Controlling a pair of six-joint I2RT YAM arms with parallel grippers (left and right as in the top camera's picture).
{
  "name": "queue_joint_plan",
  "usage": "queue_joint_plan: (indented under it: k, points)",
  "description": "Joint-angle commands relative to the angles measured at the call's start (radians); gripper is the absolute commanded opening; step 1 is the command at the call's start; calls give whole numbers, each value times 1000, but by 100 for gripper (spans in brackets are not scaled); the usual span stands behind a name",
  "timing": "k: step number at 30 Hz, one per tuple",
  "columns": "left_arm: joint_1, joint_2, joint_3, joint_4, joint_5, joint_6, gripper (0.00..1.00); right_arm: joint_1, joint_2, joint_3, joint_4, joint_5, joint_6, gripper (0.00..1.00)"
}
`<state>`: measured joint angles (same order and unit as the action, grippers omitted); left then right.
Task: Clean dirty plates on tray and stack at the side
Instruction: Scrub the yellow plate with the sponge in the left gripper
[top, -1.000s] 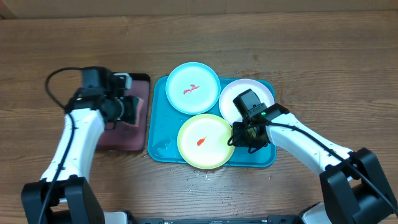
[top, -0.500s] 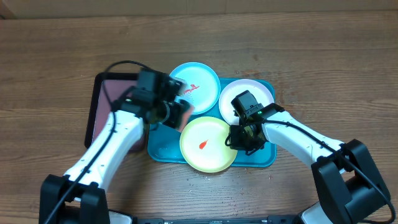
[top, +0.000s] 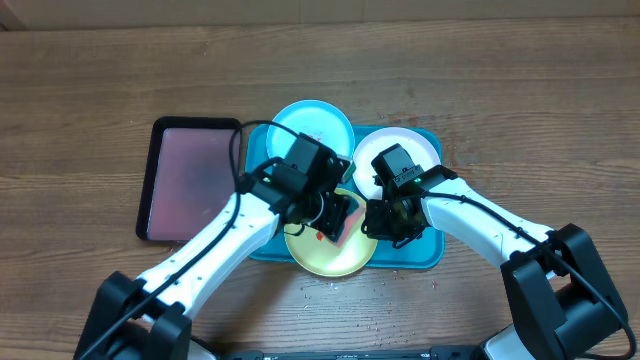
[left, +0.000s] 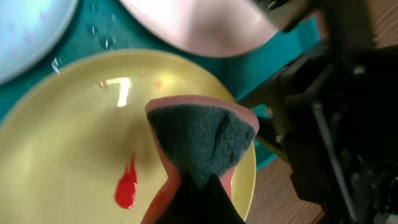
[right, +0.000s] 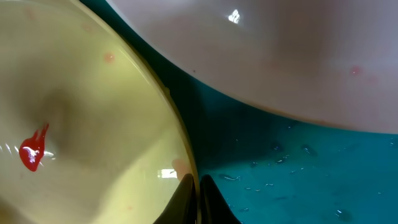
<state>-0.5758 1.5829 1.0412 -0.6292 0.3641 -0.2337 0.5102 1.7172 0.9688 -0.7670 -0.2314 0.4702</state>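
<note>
The yellow-green plate (top: 318, 255) lies at the front of the turquoise tray (top: 425, 258), with a red sauce smear (left: 126, 186) near its middle. My right gripper (right: 198, 186) is shut on that plate's right rim (right: 180, 134). My left gripper (left: 199, 190) is shut on a pink sponge with a dark green scrub face (left: 202, 134), held just over the plate, right of the smear. The light blue plate (top: 305, 125) with red smears and the white plate (top: 415, 150) sit at the back of the tray, partly hidden by the arms.
A black-rimmed pinkish tray (top: 190, 180) lies left of the turquoise tray on the wooden table (top: 100, 80). Water drops dot the tray floor (right: 311, 174). The two arms stand close together over the front plate.
My left arm has swung right from the pinkish tray, carrying the sponge over the yellow-green plate. My right gripper has shut on that plate's rim.
</note>
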Motion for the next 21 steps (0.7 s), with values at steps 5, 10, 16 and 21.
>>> queue_joint_plan:
  k: [5,10,16,21]
  points:
    - [20,88,20,15,-25,-197,4,0,11,4,-2,17,-3,4]
    - [16,129,20,18,-38,-265,4,0,11,4,-2,17,-3,4]
    - [3,183,20,38,-156,-423,4,0,11,4,-2,21,-3,4]
    - [4,184,20,27,-363,-529,4,0,11,4,-2,29,-3,4]
